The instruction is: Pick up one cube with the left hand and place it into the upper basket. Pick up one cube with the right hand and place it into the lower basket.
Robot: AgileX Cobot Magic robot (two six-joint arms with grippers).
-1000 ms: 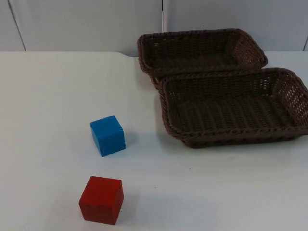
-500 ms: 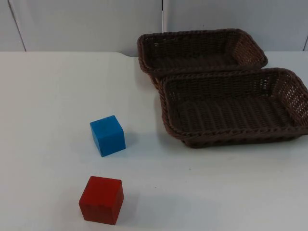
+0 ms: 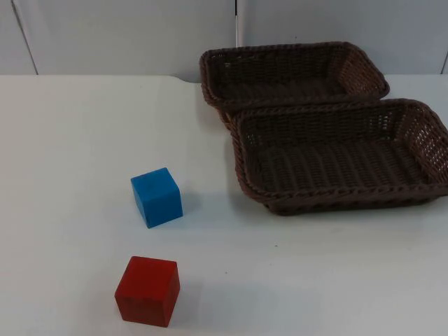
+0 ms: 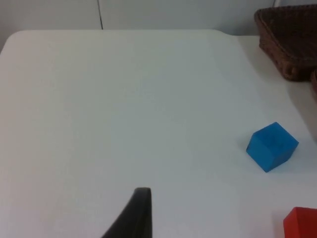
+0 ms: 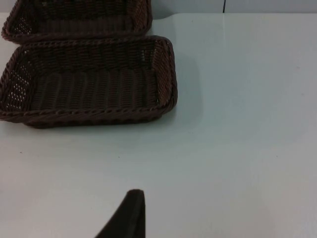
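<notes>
White table (image 3: 336, 280) noted bare at start; blue cube (image 4: 272, 147) at 2 o'clock from left gripper fingertip (image 4: 138, 213), nearer left arm; both grippers open.

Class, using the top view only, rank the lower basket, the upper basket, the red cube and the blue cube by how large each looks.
1. Lower basket
2. Upper basket, though it sits farther from the camera, so true size is unsure
3. Red cube and blue cube: alike; red is nearer, so no ranking.
</notes>
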